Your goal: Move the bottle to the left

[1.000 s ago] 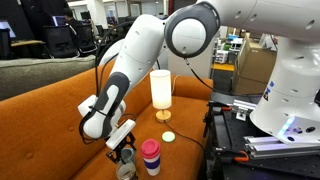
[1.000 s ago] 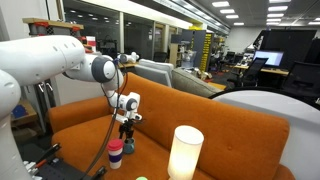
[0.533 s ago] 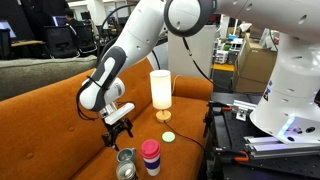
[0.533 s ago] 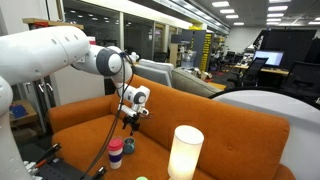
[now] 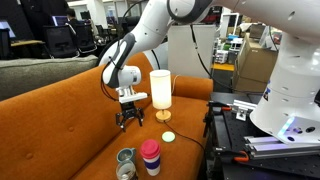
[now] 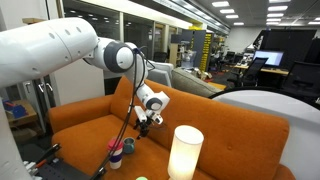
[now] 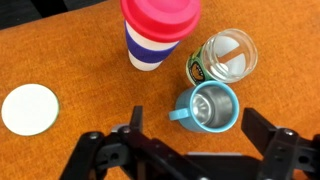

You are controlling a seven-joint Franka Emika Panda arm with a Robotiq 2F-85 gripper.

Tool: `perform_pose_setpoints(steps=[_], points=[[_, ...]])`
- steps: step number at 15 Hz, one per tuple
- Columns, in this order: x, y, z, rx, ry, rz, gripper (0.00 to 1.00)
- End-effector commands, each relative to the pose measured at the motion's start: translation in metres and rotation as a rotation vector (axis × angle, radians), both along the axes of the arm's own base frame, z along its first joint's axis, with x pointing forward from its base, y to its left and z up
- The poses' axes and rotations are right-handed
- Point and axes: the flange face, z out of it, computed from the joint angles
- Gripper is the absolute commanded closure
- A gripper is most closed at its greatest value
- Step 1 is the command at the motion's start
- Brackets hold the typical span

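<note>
**Gripper open and empty over the couch; bottle upright on the seat by the tumbler**

**Tool state.** In the wrist view the gripper (image 7: 192, 115) has its jaws spread wide, with nothing held between them. An exterior view agrees: the gripper (image 5: 130, 122) hangs fingers-down over the orange couch (image 5: 60, 110), apart from every object on the seat.

**Bottle position.** In the wrist view:
- The bottle (image 7: 222, 55) stands upright on the couch, with its pale round mouth facing the camera.
- It sits at 3 o'clock from the tumbler (image 7: 158, 30), just beside it. You cannot tell whether the two touch.
- The teal mug (image 7: 207, 107) stands at 6 o'clock from the bottle, just beside it, with its handle pointing to 9 o'clock.
- A white disc (image 7: 30, 108) lies flat at 9 o'clock from the mug, well apart.

**Exterior check.**
- In an exterior view the bottle (image 5: 125, 172) is at the bottom edge of the picture, at 6 o'clock from the mug (image 5: 125, 156).
- The tumbler (image 5: 150, 156) stands at 3 o'clock from the mug.
- The disc (image 5: 168, 137) lies at 1 o'clock from the tumbler.
- The lamp (image 5: 160, 90) stands at 12 o'clock from the disc. The gripper is at 9 o'clock from the lamp's base.
- In an exterior view the gripper (image 6: 142, 122) hangs at 1 o'clock from the tumbler (image 6: 116, 153). A dark object stands just beside that tumbler, and you cannot tell whether it is the mug or the bottle.
</note>
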Motion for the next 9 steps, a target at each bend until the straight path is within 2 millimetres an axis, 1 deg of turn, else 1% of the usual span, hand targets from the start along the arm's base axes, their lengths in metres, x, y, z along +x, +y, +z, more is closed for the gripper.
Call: perform_pose_setpoints(steps=[1,2,3,4,7,9], points=[[-0.025,-0.028,-0.003,0.037,0.002,-0.177,0.0],[-0.014,-0.025,-0.011,0.022,0.008,-0.102,0.0],[-0.021,-0.033,-0.015,0.029,0.015,-0.135,0.0],[-0.023,-0.036,-0.016,0.035,0.018,-0.149,0.0],[-0.019,-0.029,-0.012,0.039,0.015,-0.153,0.0],[-0.02,-0.028,-0.009,0.038,0.014,-0.153,0.0]])
